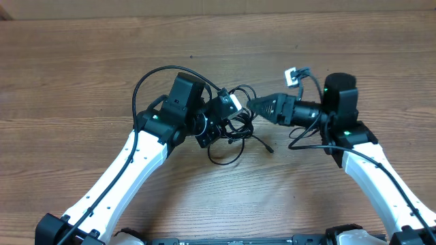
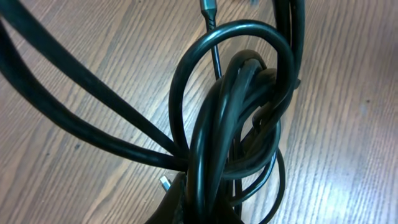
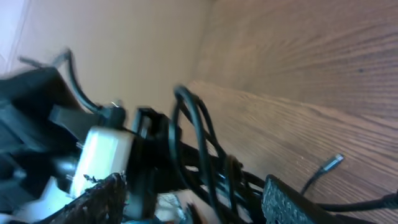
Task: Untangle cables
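The cables (image 1: 231, 129) lie as a tangle of thin black loops at mid-table between the two arms. My left gripper (image 1: 225, 117) is shut on a bunch of them. In the left wrist view the cables (image 2: 230, 112) rise as a knotted bundle out of my left gripper (image 2: 208, 205), with a silvery plug tip (image 2: 165, 183) beside it. My right gripper (image 1: 251, 105) points left at the tangle with its jaws open. In the right wrist view its fingers (image 3: 99, 199) stand either side of several strands of the cables (image 3: 199, 155) without pinching them.
A loose plug tip (image 1: 271, 149) lies on the wood just right of the tangle, the same plug tip (image 3: 333, 163) showing in the right wrist view. A small white camera (image 1: 293, 75) sits on the right arm. Bare wooden table (image 1: 82, 61) surrounds the arms.
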Robot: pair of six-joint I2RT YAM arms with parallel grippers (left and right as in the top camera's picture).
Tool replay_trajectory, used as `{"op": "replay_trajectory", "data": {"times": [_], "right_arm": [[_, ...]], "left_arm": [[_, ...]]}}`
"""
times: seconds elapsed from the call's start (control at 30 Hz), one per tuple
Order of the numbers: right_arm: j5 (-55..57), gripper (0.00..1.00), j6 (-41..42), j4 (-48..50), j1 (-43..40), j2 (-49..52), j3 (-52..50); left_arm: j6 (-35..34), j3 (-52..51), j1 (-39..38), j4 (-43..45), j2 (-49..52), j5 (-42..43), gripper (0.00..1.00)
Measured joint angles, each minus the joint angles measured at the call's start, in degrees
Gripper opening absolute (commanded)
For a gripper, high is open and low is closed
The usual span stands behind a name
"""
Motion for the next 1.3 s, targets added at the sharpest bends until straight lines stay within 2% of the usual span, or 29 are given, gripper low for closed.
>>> {"op": "replay_trajectory", "data": {"times": [0.13, 0.27, 0.3, 0.9, 1.03, 1.13, 1.17, 1.3], "right_arm": [[3.9, 0.55, -5.4, -5.0, 0.8, 0.0, 0.0], [6.5, 0.37, -8.7, -6.8, 0.8, 0.0, 0.0], [7.0, 0.36, -9.4, -6.9, 0.8, 0.0, 0.0], [8.2, 0.35, -12.8, -9.1, 1.2, 0.0, 0.0], [8.2, 0.27, -13.8, -10.2, 1.2, 0.0, 0.0], [8.2, 0.13, -14.1, -10.2, 1.2, 0.0, 0.0], [8.1, 0.04, -14.3, -10.2, 1.2, 0.0, 0.0], [8.3, 0.04, -14.9, -10.3, 1.1, 0.0, 0.0]], "left_arm": [[-0.9, 0.0, 0.0, 0.0, 0.0, 1.0, 0.04], [-1.2, 0.0, 0.0, 0.0, 0.0, 1.5, 0.04], [-1.3, 0.0, 0.0, 0.0, 0.0, 1.5, 0.04], [-4.1, 0.0, 0.0, 3.0, 0.0, 2.8, 0.04], [-4.3, -0.2, 0.0, 3.0, 0.0, 2.8, 0.04], [-4.5, -0.2, 0.0, 3.0, 0.1, 3.2, 0.04], [-4.5, -0.2, 0.0, 3.0, 0.1, 3.4, 0.04], [-5.2, -0.2, 0.0, 3.0, 0.1, 4.1, 0.04]]}}
